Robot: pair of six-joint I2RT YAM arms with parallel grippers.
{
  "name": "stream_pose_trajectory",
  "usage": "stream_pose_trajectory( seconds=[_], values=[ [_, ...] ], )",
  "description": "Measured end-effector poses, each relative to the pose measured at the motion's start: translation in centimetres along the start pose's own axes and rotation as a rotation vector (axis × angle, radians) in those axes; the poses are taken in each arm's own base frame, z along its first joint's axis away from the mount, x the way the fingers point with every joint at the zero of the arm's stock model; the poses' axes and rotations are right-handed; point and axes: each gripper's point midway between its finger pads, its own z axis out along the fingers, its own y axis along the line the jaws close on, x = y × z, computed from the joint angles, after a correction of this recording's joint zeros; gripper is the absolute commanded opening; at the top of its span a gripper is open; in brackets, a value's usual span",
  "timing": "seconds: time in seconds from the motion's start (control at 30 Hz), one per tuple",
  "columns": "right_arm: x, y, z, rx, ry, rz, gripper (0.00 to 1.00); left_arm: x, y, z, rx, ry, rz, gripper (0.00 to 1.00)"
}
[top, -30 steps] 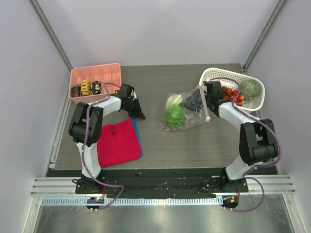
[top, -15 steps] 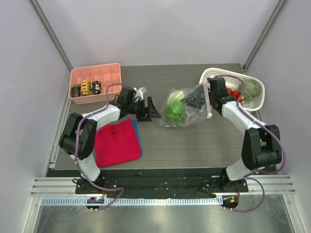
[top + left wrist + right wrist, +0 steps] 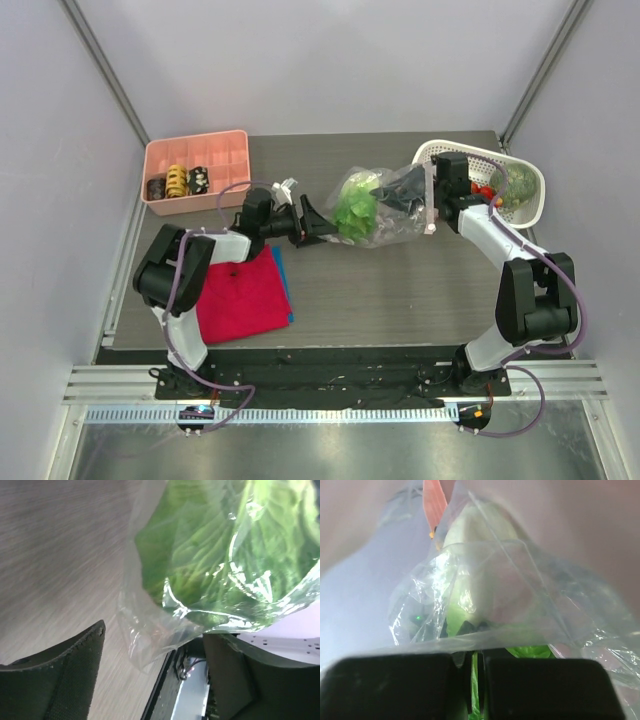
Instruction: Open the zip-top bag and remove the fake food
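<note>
the top view alone shows the pink tray (image 3: 195, 160) and red cloth (image 3: 238, 293) at the left; the left wrist view shows up close the left gripper (image 3: 155, 675) spread wide either side of a corner of the zip-top bag (image 3: 385, 215), green leafy fake food (image 3: 210, 560) inside. the right gripper (image 3: 471, 680) is shut tight inside the bag, just beside the white basket (image 3: 480, 158).

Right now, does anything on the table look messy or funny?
The zip-top bag looks odd: it is crumpled and draped over the right jaws beside the white basket, with the green leafy vegetable inside. The left jaws stand open at its other end. No spill shows.
</note>
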Motion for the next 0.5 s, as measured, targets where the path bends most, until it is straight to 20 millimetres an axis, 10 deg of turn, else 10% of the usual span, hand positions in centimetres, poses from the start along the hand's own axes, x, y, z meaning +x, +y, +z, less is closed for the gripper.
stream_pose_trajectory(
  seconds=[0.2,0.5],
  values=[
    [-0.1,0.4,-0.1,-0.014,0.002,0.019,0.01,-1.4,-1.4,0.8,0.106,-0.046,-0.041,0.01],
    [-0.2,-0.6,-0.3,0.019,-0.002,-0.008,0.01,-2.3,0.9,0.3,-0.052,-0.102,-0.038,0.00]
  ],
)
